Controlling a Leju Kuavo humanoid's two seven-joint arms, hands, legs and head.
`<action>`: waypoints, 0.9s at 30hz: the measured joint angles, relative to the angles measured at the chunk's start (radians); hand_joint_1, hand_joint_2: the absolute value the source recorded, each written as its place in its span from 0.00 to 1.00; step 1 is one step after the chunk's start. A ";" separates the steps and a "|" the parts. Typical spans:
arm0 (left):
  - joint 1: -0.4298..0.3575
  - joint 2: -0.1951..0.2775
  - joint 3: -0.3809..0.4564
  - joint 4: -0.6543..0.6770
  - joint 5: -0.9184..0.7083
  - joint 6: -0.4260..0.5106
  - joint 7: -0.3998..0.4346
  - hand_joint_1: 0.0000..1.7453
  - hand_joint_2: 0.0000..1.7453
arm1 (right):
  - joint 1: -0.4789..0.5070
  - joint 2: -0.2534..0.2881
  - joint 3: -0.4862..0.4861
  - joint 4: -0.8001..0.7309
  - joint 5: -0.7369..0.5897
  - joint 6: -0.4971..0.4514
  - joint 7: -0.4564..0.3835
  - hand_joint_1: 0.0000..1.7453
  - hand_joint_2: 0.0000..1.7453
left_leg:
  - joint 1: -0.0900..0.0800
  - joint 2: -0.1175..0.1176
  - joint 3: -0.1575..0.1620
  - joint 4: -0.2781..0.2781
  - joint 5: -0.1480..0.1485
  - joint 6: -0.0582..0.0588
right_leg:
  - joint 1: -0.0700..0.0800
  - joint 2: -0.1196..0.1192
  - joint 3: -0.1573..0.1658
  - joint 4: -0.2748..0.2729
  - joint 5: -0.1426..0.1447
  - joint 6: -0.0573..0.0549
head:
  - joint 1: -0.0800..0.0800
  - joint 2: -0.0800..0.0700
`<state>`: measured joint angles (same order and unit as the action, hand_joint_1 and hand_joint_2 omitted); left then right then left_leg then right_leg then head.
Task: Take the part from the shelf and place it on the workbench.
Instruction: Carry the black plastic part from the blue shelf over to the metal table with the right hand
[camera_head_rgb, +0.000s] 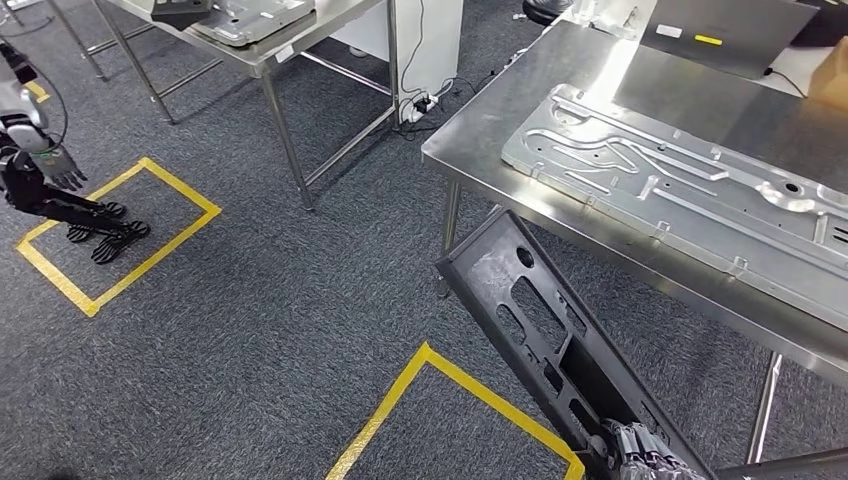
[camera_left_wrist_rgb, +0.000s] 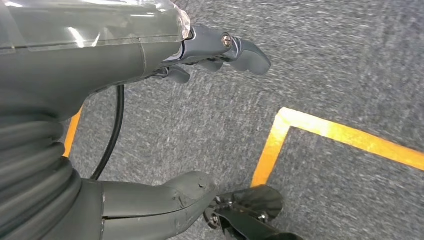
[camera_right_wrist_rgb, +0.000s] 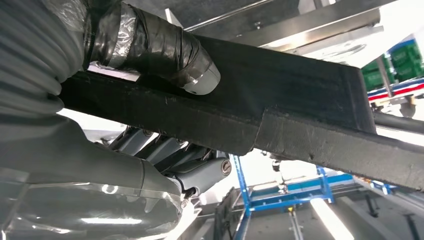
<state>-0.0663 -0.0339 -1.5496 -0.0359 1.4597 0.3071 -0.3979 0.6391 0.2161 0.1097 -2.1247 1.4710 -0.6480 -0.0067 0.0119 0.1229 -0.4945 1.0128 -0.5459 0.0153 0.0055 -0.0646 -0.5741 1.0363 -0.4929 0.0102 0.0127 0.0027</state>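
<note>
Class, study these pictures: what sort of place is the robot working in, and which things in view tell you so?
Probably a factory or workshop floor: steel workbenches, one bearing a stamped metal panel, yellow tape boxes marked on grey carpet, and a long black part held in the robot's right hand.

head view high, looking down at workbench (camera_head_rgb: 520, 110) and carpet (camera_head_rgb: 260, 330), wrist views close behind hands, left facing carpet

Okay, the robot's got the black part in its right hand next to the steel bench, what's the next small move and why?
Probably lift the black part higher. The right hand grips its lower end, and its upper end sits below the workbench edge, so it must clear the rim before going over the top, beside the silver panel.
</note>
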 joint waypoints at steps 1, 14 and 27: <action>-0.003 0.000 0.000 0.000 0.000 0.000 0.000 0.00 1.00 | 0.000 -0.002 0.003 0.000 0.001 0.000 0.001 1.00 1.00 | 0.000 0.009 0.006 -0.003 -0.003 -0.005 | -0.003 0.013 0.002 -0.005 0.002 -0.006 | -0.001 0.000; 0.006 0.003 0.000 0.000 0.003 0.000 0.000 0.00 1.00 | -0.010 -0.027 0.034 0.009 -0.010 0.003 0.036 1.00 1.00 | 0.012 -0.216 -0.052 0.032 0.030 -0.012 | -0.014 0.190 0.003 0.005 -0.001 -0.013 | -0.002 0.000; 0.005 0.000 -0.001 -0.001 0.007 -0.006 -0.003 0.00 1.00 | -0.027 -0.090 0.081 0.010 -0.035 0.037 0.111 1.00 1.00 | 0.008 -0.043 -0.021 0.008 0.018 0.017 | -0.018 0.034 -0.048 0.093 -0.014 0.025 | 0.001 0.000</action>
<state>-0.0611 -0.0343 -1.5503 -0.0370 1.4665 0.3009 -0.4011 0.6118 0.1264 0.1905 -2.1145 1.4364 -0.6114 0.1046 0.0203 0.0798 -0.5154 1.0211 -0.5280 0.0320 -0.0124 -0.0311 -0.6218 1.1296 -0.5066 0.0355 0.0140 0.0027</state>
